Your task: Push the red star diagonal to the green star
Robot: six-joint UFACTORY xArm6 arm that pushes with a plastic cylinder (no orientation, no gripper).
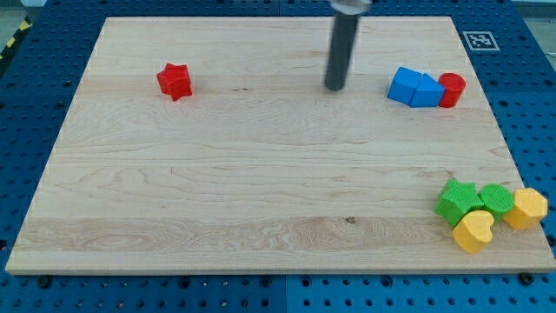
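Observation:
The red star (174,81) lies on the wooden board (261,174) at the view's upper left. The green star (457,200) lies at the view's lower right, touching a second green block (496,198). My tip (335,87) is near the view's top centre, well to the right of the red star and left of the blue blocks. It touches no block.
Two blue blocks (413,88) and a red cylinder (452,89) sit together at the view's upper right. A yellow heart (474,230) and a yellow block (526,209) crowd the green blocks near the board's lower right corner.

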